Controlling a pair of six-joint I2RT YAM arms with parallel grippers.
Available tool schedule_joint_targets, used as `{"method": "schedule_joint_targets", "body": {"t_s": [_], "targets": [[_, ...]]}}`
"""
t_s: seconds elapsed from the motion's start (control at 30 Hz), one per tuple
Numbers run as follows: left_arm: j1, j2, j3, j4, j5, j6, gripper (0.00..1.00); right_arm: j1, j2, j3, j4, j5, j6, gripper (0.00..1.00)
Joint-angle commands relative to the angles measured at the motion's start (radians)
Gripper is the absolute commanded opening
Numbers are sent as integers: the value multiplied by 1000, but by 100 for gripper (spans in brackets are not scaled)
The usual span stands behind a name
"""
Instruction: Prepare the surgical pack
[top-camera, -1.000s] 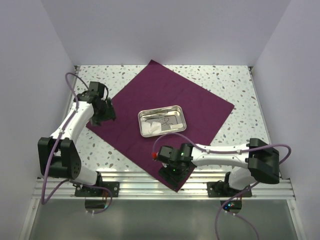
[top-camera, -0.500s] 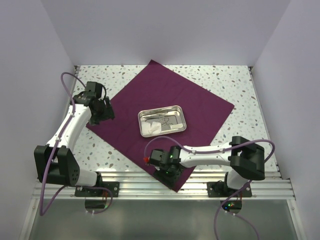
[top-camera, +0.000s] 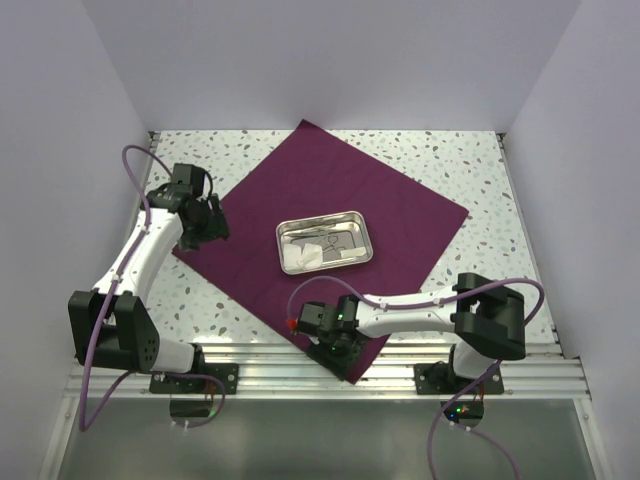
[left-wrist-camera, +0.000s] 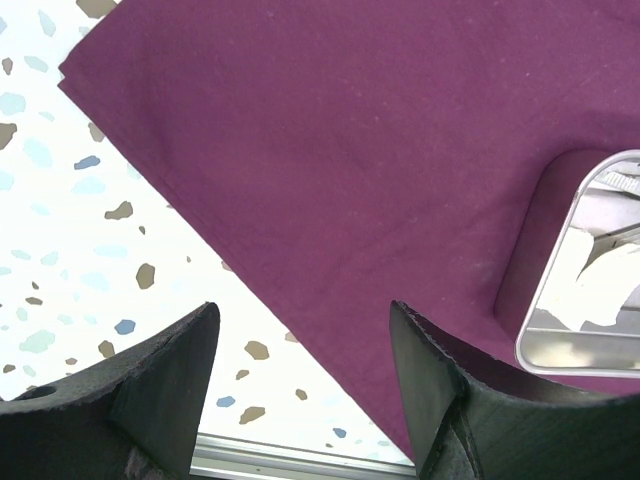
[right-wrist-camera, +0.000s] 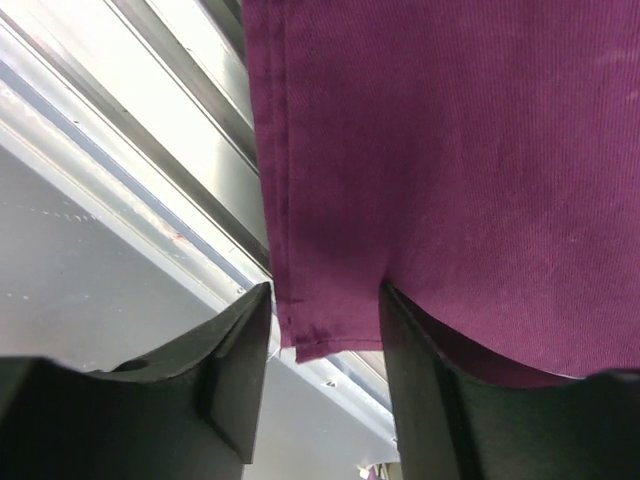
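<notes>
The cloth (top-camera: 400, 210) lies spread on the table (top-camera: 470, 160), tray (top-camera: 318, 219) at its middle, its six-o'clock corner between the parted fingers of my right gripper (right-wrist-camera: 322, 300), its nine-o'clock corner under my left gripper (left-wrist-camera: 300, 315), fingers likewise apart.

Right gripper (top-camera: 333, 342) has slid left and nearer, down onto the purple cloth (top-camera: 330, 200)'s corner at the bench's near edge, elbow tucking in. Left gripper (top-camera: 208, 222) has edged slightly towards the left edge.

White arms (top-camera: 420, 312), black joints (top-camera: 497, 328), purple cables (top-camera: 124, 158).
</notes>
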Motion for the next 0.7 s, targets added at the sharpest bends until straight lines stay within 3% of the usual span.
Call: {"method": "schedule_joint_targets", "body": {"t_s": [0.0, 0.1, 0.3, 0.67], "targets": [[4, -9, -15, 8, -2, 1, 73, 7, 6, -24, 15, 22, 4, 49], [4, -9, -20, 8, 0, -1, 73, 9, 1, -36, 19, 49, 17, 42], [4, -15, -27, 9, 4, 1, 73, 9, 22, -50, 22, 46, 29, 39], [4, -18, -37, 15, 12, 4, 73, 30, 1, -57, 19, -6, 23, 49]]}}
